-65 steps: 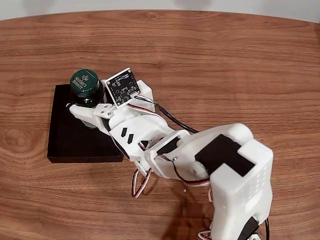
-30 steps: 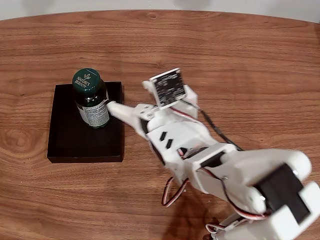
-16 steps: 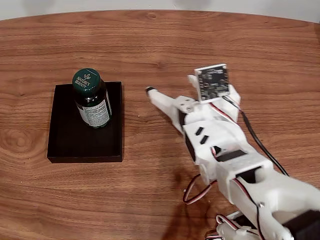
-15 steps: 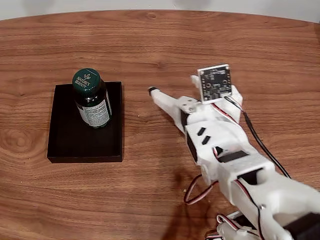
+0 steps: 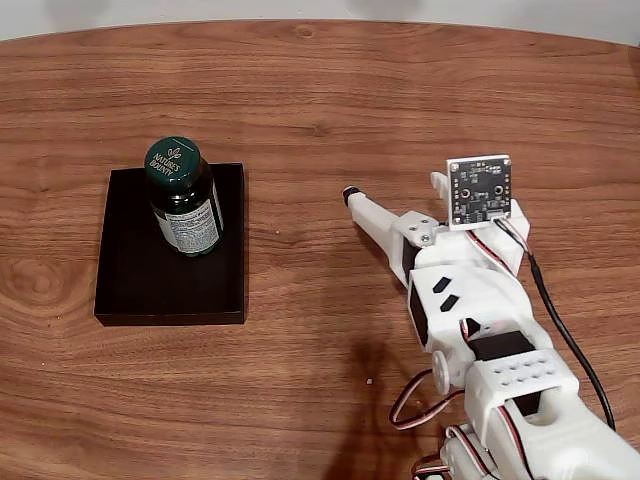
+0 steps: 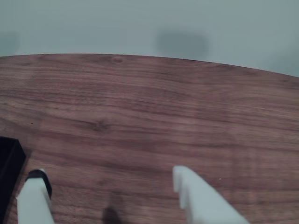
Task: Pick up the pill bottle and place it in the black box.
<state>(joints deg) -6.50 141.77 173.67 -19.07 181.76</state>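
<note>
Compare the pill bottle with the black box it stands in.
The round dark green pill bottle with a green screw cap stands tall and upright; the matte black rectangular box lies flat and shallow. The bottle is narrow and glossy with a white label; the box is much wider and plain. Both are dark.

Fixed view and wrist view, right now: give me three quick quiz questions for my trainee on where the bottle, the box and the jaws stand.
1. True or false: the pill bottle stands upright inside the black box.
2. Multiple choice: in the wrist view the gripper has its jaws
A. shut on the bottle
B. apart with nothing between them
C. shut on the box wall
3. Fill in: in the fixed view the gripper is over the bare wooden table, to the ____ of the box.

Key: 1 true; 2 B; 3 right.
</note>
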